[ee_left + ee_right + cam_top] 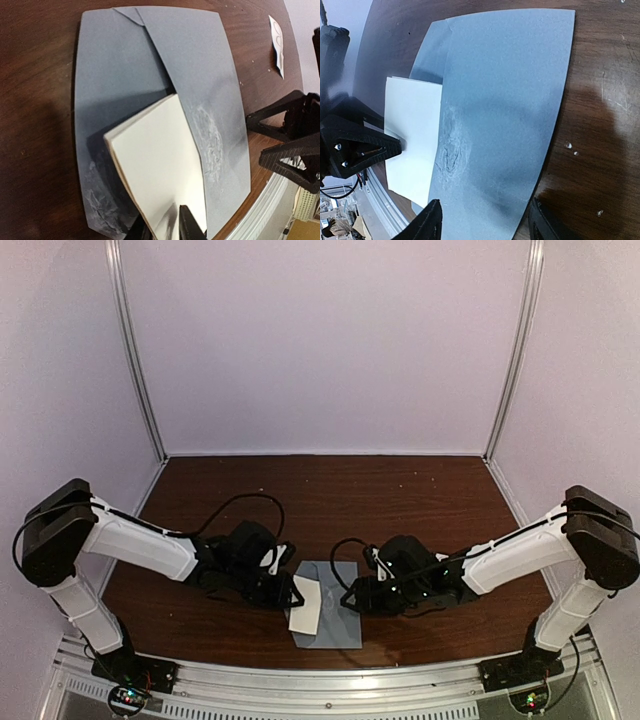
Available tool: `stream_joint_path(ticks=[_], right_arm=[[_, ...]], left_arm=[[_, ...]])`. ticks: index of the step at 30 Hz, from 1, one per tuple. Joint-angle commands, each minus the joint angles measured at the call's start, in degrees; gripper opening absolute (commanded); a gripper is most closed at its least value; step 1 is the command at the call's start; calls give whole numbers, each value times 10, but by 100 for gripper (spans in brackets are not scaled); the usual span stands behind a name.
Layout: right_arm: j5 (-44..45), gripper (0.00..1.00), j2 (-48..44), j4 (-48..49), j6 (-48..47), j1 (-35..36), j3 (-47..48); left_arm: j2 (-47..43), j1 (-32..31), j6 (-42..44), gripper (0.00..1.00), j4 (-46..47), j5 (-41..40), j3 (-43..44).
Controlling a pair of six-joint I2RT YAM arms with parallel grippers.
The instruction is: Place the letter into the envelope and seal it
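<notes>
The grey-blue envelope (335,612) lies flat on the brown table near the front edge, between my two grippers. The white folded letter (160,165) is partly slid under the envelope's upper layer (200,85), with its near end sticking out. My left gripper (162,231) is closing on that near end. In the right wrist view the letter (412,135) pokes out of the envelope's (505,100) far side, with the left gripper's black fingertips (365,147) on it. My right gripper (485,225) is open, its fingers spread across the envelope's right side.
A small white strip with circles (278,45) is part of my right gripper, above the table. The metal front rail (330,680) runs just in front of the envelope. Pale walls enclose the table on three sides.
</notes>
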Motion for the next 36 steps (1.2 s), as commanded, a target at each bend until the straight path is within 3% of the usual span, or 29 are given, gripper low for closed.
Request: stream_joint_path(ticks=[1,4,23,36], right_arm=[[13,58,-6,-18,5,4,-7],[10,57,-2,-16,5,4,-5],[-1,51,7,3,13,4,-10],[-2,50,3,10,15,5,-16]], left_arm=[[-19,-3,-1,13,5,-6,-7],[-13,-4,-8,0,20,1,-12],[32,-37,-129,0,187,-9,-45],[84,-45,-125,0,207,-3,-23]])
